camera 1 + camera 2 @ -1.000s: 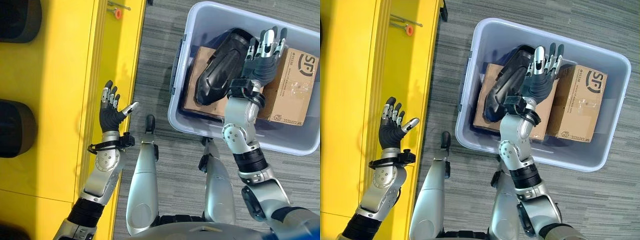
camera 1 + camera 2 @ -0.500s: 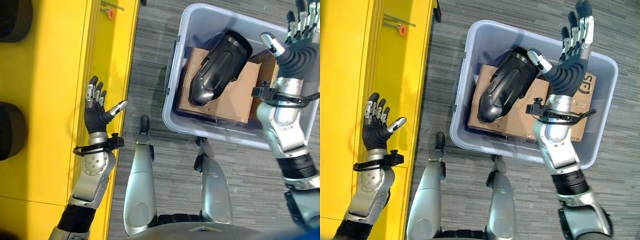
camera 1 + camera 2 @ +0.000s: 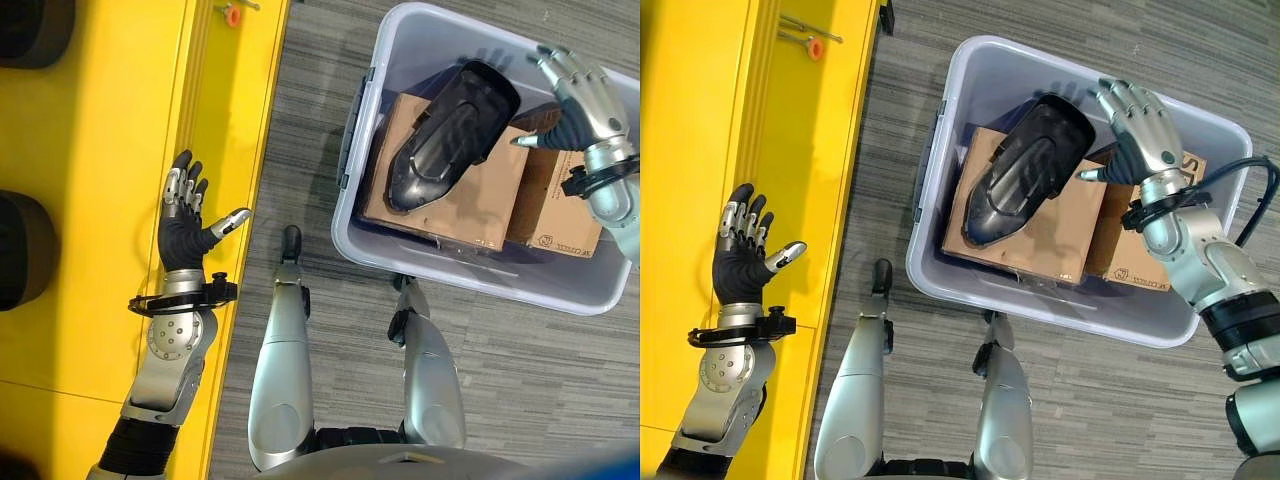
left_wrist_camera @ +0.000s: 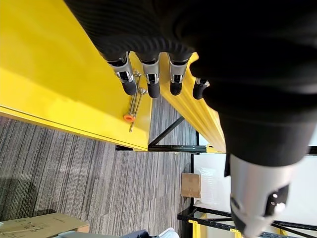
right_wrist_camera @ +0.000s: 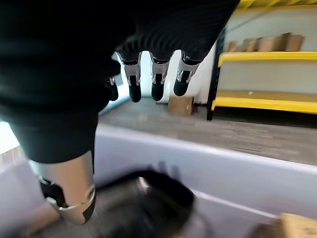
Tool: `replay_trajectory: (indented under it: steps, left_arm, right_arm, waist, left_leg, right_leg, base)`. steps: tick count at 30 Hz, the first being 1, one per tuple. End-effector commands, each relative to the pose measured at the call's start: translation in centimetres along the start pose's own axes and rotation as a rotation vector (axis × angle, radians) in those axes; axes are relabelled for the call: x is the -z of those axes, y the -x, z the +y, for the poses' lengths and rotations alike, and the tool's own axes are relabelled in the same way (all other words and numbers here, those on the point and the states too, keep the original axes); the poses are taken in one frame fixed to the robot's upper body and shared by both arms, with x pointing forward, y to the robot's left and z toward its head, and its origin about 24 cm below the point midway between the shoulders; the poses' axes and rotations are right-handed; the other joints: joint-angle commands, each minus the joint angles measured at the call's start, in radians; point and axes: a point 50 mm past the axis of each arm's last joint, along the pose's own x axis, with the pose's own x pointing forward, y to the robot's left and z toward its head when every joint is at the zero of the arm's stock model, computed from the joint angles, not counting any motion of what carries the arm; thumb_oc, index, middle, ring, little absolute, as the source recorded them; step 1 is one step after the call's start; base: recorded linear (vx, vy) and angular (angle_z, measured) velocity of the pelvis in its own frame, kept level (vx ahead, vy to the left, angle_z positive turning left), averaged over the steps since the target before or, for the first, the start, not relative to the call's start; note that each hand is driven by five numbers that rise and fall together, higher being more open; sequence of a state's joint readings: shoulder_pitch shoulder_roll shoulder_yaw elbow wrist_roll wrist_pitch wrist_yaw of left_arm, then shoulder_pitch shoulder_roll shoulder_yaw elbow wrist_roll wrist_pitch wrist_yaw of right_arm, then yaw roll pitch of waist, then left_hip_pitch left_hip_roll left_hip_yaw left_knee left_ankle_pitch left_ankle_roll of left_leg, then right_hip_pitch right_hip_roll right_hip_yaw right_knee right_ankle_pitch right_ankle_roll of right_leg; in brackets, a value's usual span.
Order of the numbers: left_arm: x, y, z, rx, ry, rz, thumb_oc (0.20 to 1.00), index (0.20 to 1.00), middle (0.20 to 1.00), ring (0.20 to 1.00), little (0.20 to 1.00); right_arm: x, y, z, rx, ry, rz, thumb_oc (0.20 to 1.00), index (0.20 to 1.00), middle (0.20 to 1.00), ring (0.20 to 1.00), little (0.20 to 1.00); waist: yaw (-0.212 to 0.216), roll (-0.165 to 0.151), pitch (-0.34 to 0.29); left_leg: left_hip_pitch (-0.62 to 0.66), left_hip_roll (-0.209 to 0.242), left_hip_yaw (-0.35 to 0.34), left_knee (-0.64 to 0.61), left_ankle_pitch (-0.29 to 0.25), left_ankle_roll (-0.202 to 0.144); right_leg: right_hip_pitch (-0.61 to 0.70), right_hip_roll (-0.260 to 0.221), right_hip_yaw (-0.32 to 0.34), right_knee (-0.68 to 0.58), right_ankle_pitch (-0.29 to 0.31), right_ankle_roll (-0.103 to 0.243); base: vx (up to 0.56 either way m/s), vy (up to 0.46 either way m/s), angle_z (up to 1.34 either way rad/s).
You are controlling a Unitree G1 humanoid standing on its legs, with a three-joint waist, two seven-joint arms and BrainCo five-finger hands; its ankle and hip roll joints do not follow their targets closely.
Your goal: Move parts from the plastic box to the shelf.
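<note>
Plastic box (image 3: pixel 930 215) sits on grey floor (image 3: pixel 890 120), just beside yellow shelf (image 3: pixel 100 150). Inside: black part (image 3: pixel 1025 185) lying tilted on a brown cardboard box (image 3: pixel 1040 240), its wide end toward far wall of the box; 2nd cardboard box (image 3: pixel 1140 270) beside it at the right wall. Right hand (image 3: pixel 1140 135) is over the box's far right corner, w/ fingers spread & relaxed, thumb pointing at the part, holding nothing; not touching part as far as can be seen. Left hand (image 3: pixel 182 225) is held over shelf's front edge, fingers straight & slightly fanned, thumb out, empty. Orange-tipped metal rods (image 4: pixel 132 108) lie at shelf's far end.
</note>
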State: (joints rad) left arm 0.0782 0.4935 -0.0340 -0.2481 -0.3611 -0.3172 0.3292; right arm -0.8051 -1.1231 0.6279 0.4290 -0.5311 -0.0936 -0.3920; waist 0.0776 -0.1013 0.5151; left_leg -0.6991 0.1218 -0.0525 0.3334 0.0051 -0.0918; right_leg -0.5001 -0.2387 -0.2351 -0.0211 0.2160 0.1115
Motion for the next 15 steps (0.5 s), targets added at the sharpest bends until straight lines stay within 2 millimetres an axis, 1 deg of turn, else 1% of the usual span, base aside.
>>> replay_trajectory:
  steps: [1, 2, 3, 4, 5, 6, 7, 11, 15]
  left_arm:
    - [-1.9, 0.3, 0.1, 0.042, -0.031, -0.108, 1.000, 1.000, 1.000, 1.000, 1.000]
    - [-2.1, 0.1, 0.1, 0.064, -0.051, -0.117, 1.000, 1.000, 1.000, 1.000, 1.000]
    - [-2.0, 0.1, 0.1, 0.058, -0.048, -0.117, 1.000, 1.000, 1.000, 1.000, 1.000]
    - [-2.1, 0.0, 0.1, 0.064, -0.055, -0.121, 1.000, 1.000, 1.000, 1.000, 1.000]
    - [-2.1, 0.0, 0.1, 0.061, -0.054, -0.120, 1.000, 1.000, 1.000, 1.000, 1.000]
    - [-2.0, 0.0, 0.1, 0.066, -0.057, -0.118, 1.000, 1.000, 1.000, 1.000, 1.000]
    - [-2.1, -0.1, 0.1, 0.070, -0.059, -0.121, 1.000, 1.000, 1.000, 1.000, 1.000]
    - [-2.3, -0.3, 0.0, 0.077, -0.058, -0.135, 1.000, 1.000, 1.000, 1.000, 1.000]
    - [-2.4, -0.4, -0.2, 0.074, -0.047, -0.143, 1.000, 1.000, 1.000, 1.000, 1.000]
  right_arm:
    - [2.5, -1.5, -4.5, 0.088, 0.277, 0.007, 1.000, 1.000, 1.000, 1.000, 1.000]
    - [2.8, -1.2, -3.8, 0.024, 0.425, -0.040, 1.000, 1.000, 1.000, 1.000, 1.000]
    - [2.7, -1.4, -3.9, 0.026, 0.430, -0.046, 1.000, 1.000, 1.000, 1.000, 1.000]
    - [2.9, -1.3, -3.1, -0.031, 0.495, -0.063, 1.000, 1.000, 1.000, 1.000, 1.000]
    - [2.8, -1.4, -3.1, -0.030, 0.498, -0.066, 1.000, 1.000, 1.000, 1.000, 1.000]
    - [2.9, -1.5, -2.2, -0.084, 0.585, -0.097, 1.000, 1.000, 1.000, 1.000, 1.000]
    - [2.9, -1.6, -1.9, -0.108, 0.642, -0.120, 1.000, 1.000, 1.000, 1.000, 1.000]
    - [2.8, -2.0, -0.8, -0.180, 0.736, -0.147, 1.000, 1.000, 1.000, 1.000, 1.000]
    - [2.1, -2.9, -0.7, -0.182, 0.787, -0.175, 1.000, 1.000, 1.000, 1.000, 1.000]
  waist:
    - [0.020, 0.043, 0.005]
    - [0.030, 0.041, 0.005]
    - [0.025, 0.044, 0.005]
    - [0.028, 0.044, 0.005]
    - [0.025, 0.046, 0.005]
    - [0.027, 0.048, 0.005]
    - [0.031, 0.050, 0.005]
    - [0.038, 0.059, 0.005]
    - [0.045, 0.065, 0.005]
  left_leg:
    - [0.135, -0.007, 0.057, -0.151, 0.004, 0.012]
    - [0.130, -0.007, 0.056, -0.152, 0.005, 0.009]
    - [0.130, -0.006, 0.056, -0.152, 0.005, 0.009]
    - [0.126, -0.007, 0.055, -0.151, 0.006, 0.008]
    - [0.126, -0.007, 0.055, -0.150, 0.005, 0.008]
    - [0.122, -0.008, 0.053, -0.150, 0.006, 0.007]
    - [0.120, -0.007, 0.053, -0.151, 0.007, 0.006]
    - [0.109, -0.008, 0.051, -0.153, 0.010, 0.004]
    - [0.097, -0.007, 0.049, -0.153, 0.010, 0.004]
  right_leg:
    - [0.048, -0.057, 0.019, 0.184, -0.184, 0.069]
    - [0.044, -0.057, 0.019, 0.185, -0.187, 0.070]
    - [0.043, -0.057, 0.020, 0.186, -0.187, 0.069]
    - [0.041, -0.058, 0.018, 0.187, -0.188, 0.070]
    - [0.040, -0.058, 0.018, 0.187, -0.189, 0.070]
    - [0.038, -0.057, 0.017, 0.188, -0.191, 0.070]
    - [0.036, -0.057, 0.017, 0.188, -0.192, 0.070]
    - [0.023, -0.058, 0.013, 0.192, -0.196, 0.071]
    - [0.012, -0.055, 0.012, 0.197, -0.200, 0.070]
  base:
    - [0.00, 0.000, 0.00]
    - [0.00, 0.000, 0.00]
    - [0.00, 0.000, 0.00]
    - [0.00, 0.000, 0.00]
    - [0.00, 0.000, 0.00]
    - [0.00, 0.000, 0.00]
    - [0.00, -0.033, 0.00]
    - [0.00, -0.008, 0.00]
    - [0.00, 0.000, 0.00]
